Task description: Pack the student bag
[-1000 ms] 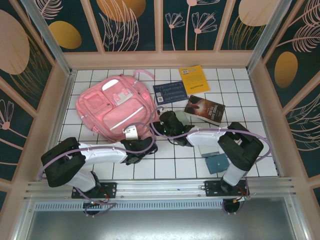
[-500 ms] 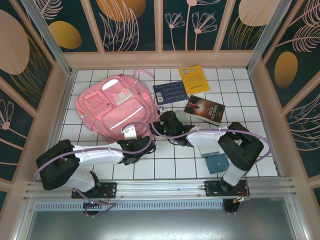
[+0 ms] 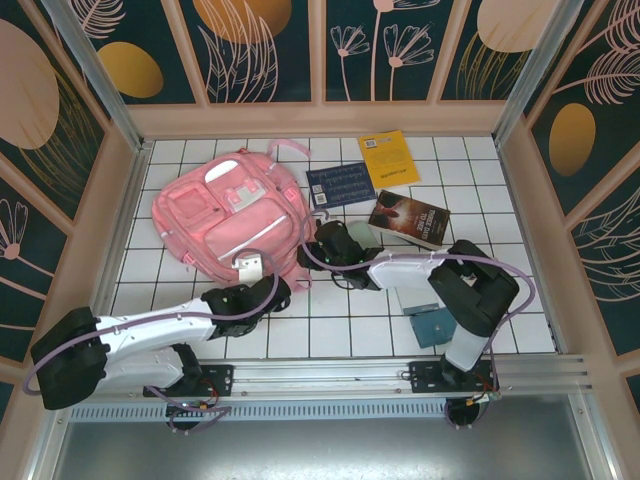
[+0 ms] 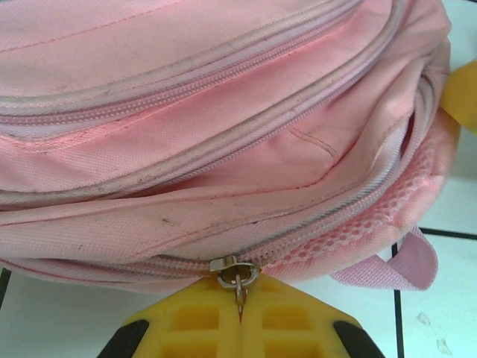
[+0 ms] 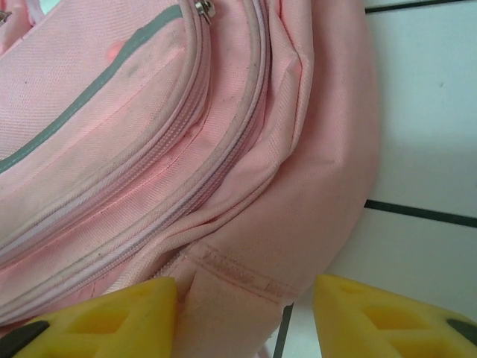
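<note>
Left tool on zipper pull (bag diagonal)

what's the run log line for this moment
left end effector: shut on zipper pull of student bag | right end effector: open, straddling bag edge | books: outside bag, on table

White tiled floor, dark grout, lies beneath and beyond the left fingers; surrounding walls are dark teal panels (gold discs, pale leaf outlines) in pale frames; metal rail along the table's front edge; lighting even.
</note>
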